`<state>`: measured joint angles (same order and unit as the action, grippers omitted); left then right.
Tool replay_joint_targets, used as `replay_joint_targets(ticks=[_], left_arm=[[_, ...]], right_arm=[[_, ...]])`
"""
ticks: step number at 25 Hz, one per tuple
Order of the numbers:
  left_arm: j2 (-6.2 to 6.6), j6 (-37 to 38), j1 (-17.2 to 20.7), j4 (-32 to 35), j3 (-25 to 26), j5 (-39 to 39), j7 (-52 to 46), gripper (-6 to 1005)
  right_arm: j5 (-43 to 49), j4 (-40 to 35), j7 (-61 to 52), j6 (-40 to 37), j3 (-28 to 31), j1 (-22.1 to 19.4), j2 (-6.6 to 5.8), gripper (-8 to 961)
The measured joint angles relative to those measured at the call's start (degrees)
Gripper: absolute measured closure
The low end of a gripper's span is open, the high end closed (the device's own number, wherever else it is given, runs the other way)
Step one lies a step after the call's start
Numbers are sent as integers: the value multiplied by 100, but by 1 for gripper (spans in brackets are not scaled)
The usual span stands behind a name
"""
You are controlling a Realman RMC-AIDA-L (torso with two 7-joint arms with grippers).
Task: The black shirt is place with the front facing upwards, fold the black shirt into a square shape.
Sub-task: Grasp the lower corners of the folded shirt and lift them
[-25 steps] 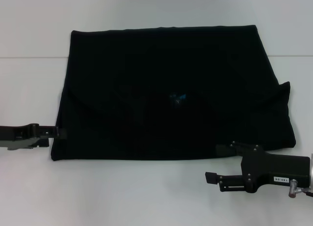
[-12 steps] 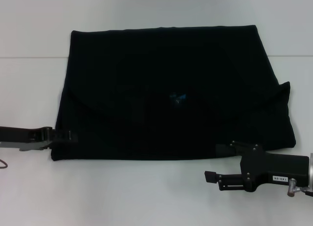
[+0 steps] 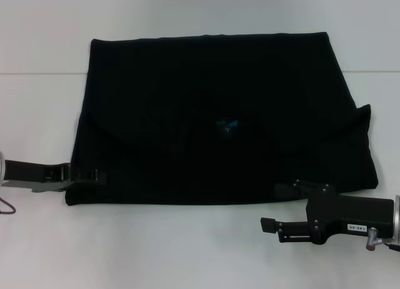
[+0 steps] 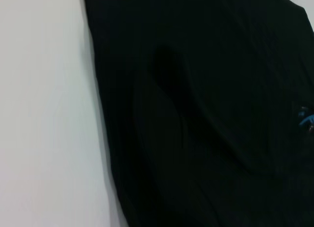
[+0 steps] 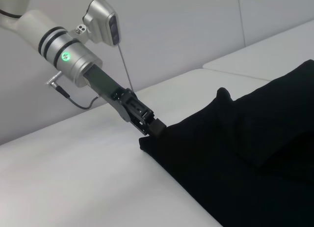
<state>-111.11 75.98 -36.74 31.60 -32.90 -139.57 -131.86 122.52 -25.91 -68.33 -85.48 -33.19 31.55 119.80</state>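
The black shirt (image 3: 219, 107) lies flat on the white table as a wide folded shape, with a small blue neck label (image 3: 226, 124) near its middle. Lettering shows on a label on my right gripper. My left gripper (image 3: 87, 174) reaches in low from the left and sits at the shirt's near-left corner; the right wrist view shows that left gripper (image 5: 151, 127) touching the corner. My right gripper (image 3: 270, 207) is open at the near right, one finger over the shirt's near edge and the other over bare table. The left wrist view shows only the shirt (image 4: 206, 114) and its left edge.
The white table (image 3: 187, 245) runs all round the shirt, with a seam line (image 3: 37, 73) across the far part. A folded flap (image 3: 362, 117) of the shirt sticks out at the right edge. A grey cable hangs by the left arm (image 5: 73, 60).
My left gripper has slid to the right, from beside the shirt's near-left corner onto that corner. The right gripper and the shirt have hardly moved.
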Motion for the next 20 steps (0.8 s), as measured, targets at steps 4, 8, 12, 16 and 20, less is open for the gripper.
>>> replay_joint_targets(ticks=[4, 8, 12, 16, 20], left_arm=[[1, -21, -30, 50, -209, 0, 15, 301], [-15, -86, -51, 82, -401, 0, 37, 431], [-21, -96, -61, 129, -424, 0, 34, 565], [-23, -94, -69, 145, -442, 1, 26, 652], [-24, -92, -78, 145, -443, 2, 34, 739]], right_arm=[[-12, -5, -77, 0, -12, 2, -8, 9], [-17, -18, -117, -1, -7, 11, -15, 8], [-19, -18, -121, -1, 7, 18, -17, 9], [-19, -19, -132, 1, 33, 17, -18, 11], [-7, -273, -848, 20, 43, 1, -99, 13]])
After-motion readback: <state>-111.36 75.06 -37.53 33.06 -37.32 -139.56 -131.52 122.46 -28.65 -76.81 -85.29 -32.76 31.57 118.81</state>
